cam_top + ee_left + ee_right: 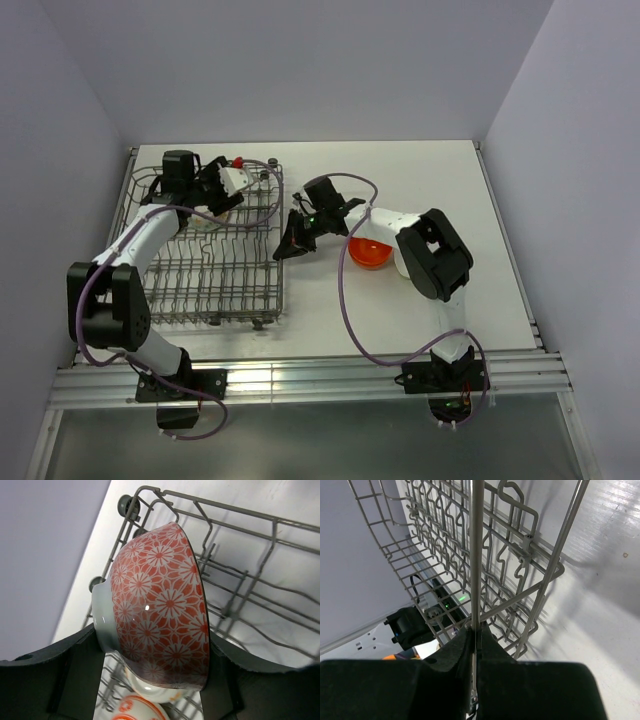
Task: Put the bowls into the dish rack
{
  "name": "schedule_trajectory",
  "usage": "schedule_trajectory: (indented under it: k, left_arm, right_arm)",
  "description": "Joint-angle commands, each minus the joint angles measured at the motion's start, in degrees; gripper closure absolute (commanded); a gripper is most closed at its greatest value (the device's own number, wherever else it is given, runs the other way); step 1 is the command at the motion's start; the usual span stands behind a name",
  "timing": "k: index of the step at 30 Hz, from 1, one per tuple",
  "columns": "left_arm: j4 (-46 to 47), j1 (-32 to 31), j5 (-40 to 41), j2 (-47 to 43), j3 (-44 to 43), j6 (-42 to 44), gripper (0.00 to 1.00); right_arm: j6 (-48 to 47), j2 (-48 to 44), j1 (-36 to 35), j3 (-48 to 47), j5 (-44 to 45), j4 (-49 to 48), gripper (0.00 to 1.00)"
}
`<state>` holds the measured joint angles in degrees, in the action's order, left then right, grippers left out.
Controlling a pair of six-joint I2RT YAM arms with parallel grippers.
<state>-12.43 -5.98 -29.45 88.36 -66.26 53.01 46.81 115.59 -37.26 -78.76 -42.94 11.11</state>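
Observation:
My left gripper (pixel 218 186) (pixel 156 667) is shut on a pale bowl with a red-orange flower pattern (pixel 160 600) (pixel 231 180). It holds the bowl on edge above the far end of the grey wire dish rack (pixel 215 270) (pixel 260 585). Below it in the rack lie a white bowl (pixel 150 690) (pixel 205 220) and an orange-patterned bowl (pixel 131 709). My right gripper (pixel 295 237) (pixel 475 640) is shut on a wire of the rack's right rim (pixel 477 565). A glossy orange bowl (pixel 370 254) sits on the table, partly hidden by the right arm.
The rack's near rows of tines (pixel 210 290) hold nothing. The rack's small dark wheels (pixel 131 504) stand at its near and far edges. The right arm's elbow (pixel 435 255) hangs over the table beside the orange bowl. The white table (pixel 430 180) reaches the back wall.

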Motion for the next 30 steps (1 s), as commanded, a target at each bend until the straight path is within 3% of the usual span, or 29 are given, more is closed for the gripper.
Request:
schedule_trajectory:
  k: [1, 22, 30]
  left_arm:
    - [8.5, -1.2, 0.0, 0.8, 0.2, 7.9, 1.0]
    - [21.0, -2.9, 4.6, 11.1, 3.7, 18.3, 1.0]
    - [20.3, -3.2, 4.7, 13.2, 3.2, 20.2, 1.0]
  right_arm:
    - [-3.2, 0.9, -0.6, -1.7, -6.0, 0.1, 1.0]
    - [-4.8, 2.3, -0.4, -3.1, -6.8, 2.6, 1.0]
    - [-5.1, 2.3, -0.4, -3.2, -6.7, 2.9, 1.0]
